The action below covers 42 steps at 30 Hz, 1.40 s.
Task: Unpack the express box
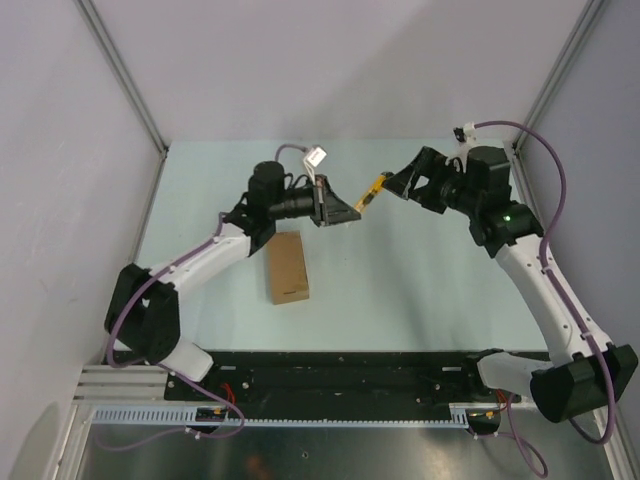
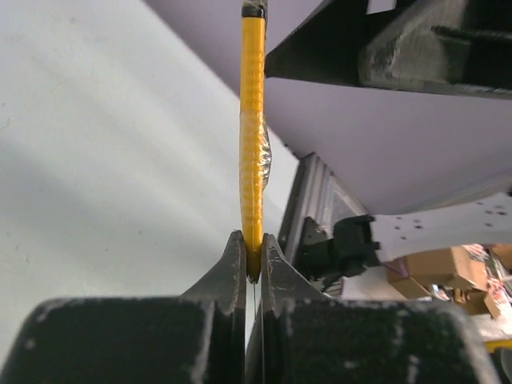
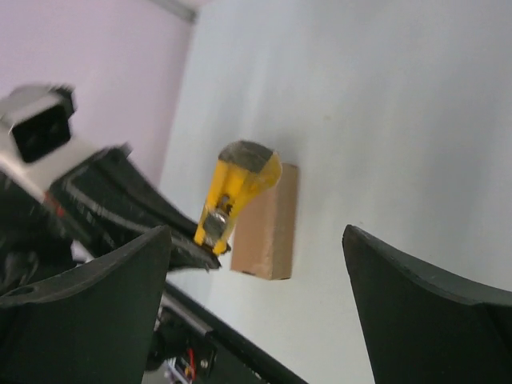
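The left gripper (image 2: 254, 250) has its jaws pinched narrow on one end of the yellow utility knife (image 2: 253, 120), which sticks straight up the middle of the left wrist frame. Only a short stretch of the handle sits between the fingertips, so the long free length could swing or slide out under any side load.

The right gripper (image 1: 392, 185) stands wide open and holds nothing. Its fingers (image 3: 120, 280) bracket the knife's other end in the lower corners of the right wrist frame. They are close enough that a crooked retreat could clip the knife and twist it in the left's grip.

The express box (image 1: 287, 267) lies flat on the table (image 1: 420, 290) at centre left of the top frame, below the left gripper and apart from both. Nothing pins it there, so a blade pressed on it could push it along instead of cutting. A cut that runs too deep could also harm whatever is inside.

- **Blade:** I cannot tell whether it is out — the end-on right wrist view is blurred.
- **Box seam:** its flap lid, any tape and any contents do not show, and it looks shut.
- **Top frame:** the knife is too small there to judge how much of it the left jaws cover.
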Tool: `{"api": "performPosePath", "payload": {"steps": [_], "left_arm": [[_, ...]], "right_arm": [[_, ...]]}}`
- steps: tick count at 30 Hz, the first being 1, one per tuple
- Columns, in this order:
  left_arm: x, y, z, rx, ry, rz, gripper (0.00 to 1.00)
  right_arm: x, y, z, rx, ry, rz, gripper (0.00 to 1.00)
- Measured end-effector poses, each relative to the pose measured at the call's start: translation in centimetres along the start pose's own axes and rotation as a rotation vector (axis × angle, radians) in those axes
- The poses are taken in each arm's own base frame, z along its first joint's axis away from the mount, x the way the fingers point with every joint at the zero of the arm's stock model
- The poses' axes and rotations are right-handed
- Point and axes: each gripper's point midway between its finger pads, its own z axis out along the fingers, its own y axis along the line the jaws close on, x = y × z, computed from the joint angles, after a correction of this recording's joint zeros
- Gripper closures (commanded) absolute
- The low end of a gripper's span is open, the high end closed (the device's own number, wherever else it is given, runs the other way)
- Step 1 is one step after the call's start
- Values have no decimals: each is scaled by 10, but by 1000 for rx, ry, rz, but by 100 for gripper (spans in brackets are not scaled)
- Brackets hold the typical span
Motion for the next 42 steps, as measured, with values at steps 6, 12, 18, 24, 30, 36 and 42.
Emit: {"api": "performPosePath", "payload": {"steps": [6,12,18,24,30,36,42], "left_arm": [[-31,-58,-25,186,20,12,100],[-32,-102,-41,316,89,3,100],[-35,-123,-52,379,121,24,98],[-32,-133,-58,426,162,38,99],[-31,-134,-59,427,168,27,100],[-28,-129,-56,427,188,-3,100],[-24,-124,-56,433,216,-30,100]], "right_arm": [[1,57,-35,-331,49,-143,7],[11,98,-57,-544,100,-194,7],[11,132,-79,-724,121,-207,8],[10,148,-92,-803,138,-184,8],[16,152,-95,-822,173,-170,15],[32,153,-91,-819,232,-162,29],[37,147,-84,-796,263,-146,38]]}}
